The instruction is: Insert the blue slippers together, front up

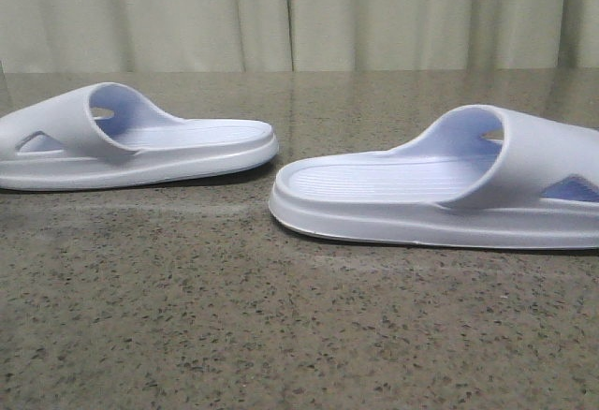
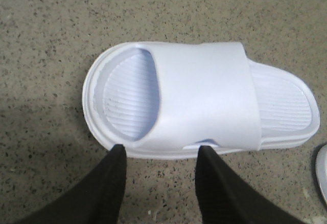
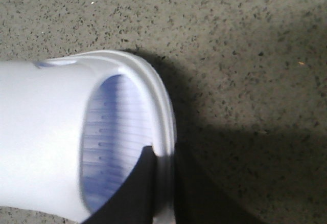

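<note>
Front view: two blue slippers counted, one pair, both sole-down on the surface [image 1: 281, 335]. Left slipper [image 1: 131, 143] lies at the left side, strap toward the left edge of frame, open footbed end pointing to the middle. Right slipper [image 1: 449, 190] lies at the right side and nearer the camera, strap toward the right edge, open footbed end pointing to the middle. The two inner ends are near each other but apart; a strip of bare surface shows between them. Each strap has a triangular side cutout; footbeds are ribbed. Neither arm appears in this view. Left wrist view: left hand [image 2: 161, 178] has its two dark fingers [image 2: 104, 188] spread wide, holding nothing, tips held above the left slipper, clear of it. Right wrist view: right hand [image 3: 159, 183], two dark fingers, one inside the right slipper on the footbed, the other outside the rim, the sole wall between them; picture is blurred, so whether they press the wall cannot be told. Surface: one, speckled grey-brown stone-look top. Room: pale pleated curtain [image 1: 299, 12] across the whole back.
</note>
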Available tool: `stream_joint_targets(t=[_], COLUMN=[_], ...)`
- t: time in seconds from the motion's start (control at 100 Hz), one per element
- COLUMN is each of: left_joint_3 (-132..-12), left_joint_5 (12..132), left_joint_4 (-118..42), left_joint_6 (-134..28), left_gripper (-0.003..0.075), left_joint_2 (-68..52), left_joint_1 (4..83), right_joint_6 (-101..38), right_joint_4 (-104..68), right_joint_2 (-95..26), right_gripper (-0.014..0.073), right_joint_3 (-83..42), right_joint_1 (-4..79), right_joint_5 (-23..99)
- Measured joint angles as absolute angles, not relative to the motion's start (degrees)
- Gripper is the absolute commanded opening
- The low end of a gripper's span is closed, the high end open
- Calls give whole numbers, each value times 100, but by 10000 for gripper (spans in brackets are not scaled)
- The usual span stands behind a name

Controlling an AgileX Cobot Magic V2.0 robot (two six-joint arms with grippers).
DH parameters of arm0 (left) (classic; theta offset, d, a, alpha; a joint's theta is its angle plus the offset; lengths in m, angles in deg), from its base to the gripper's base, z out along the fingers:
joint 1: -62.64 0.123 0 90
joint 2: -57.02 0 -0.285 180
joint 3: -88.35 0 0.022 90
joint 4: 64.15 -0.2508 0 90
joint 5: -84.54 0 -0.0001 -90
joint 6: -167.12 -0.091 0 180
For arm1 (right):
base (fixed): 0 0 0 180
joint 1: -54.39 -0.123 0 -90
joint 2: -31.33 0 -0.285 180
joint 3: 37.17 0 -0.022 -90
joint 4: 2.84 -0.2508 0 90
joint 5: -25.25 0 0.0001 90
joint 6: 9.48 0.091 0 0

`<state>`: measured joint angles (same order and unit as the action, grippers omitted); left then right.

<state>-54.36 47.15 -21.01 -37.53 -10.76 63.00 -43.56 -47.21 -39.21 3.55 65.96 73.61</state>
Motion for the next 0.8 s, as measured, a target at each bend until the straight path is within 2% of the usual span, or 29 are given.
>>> stream_joint_targets(t=[0.35, 0.8], left_joint_3=[-6103, -6282], left_joint_5=[3970, 3881], left_joint_4=[-1540, -1266], left_joint_6=[-4656, -5182], left_gripper=[279, 279], left_joint_2=[-2055, -2987], left_joint_1=[7110, 7143], right_joint_6=[-4356, -4356], right_joint_4=[-4721, -4721], right_joint_2=[-3921, -3921], right_gripper=[-107, -107], right_joint_3=[355, 355], right_joint_1=[6596, 6596], right_joint_5=[7361, 7361])
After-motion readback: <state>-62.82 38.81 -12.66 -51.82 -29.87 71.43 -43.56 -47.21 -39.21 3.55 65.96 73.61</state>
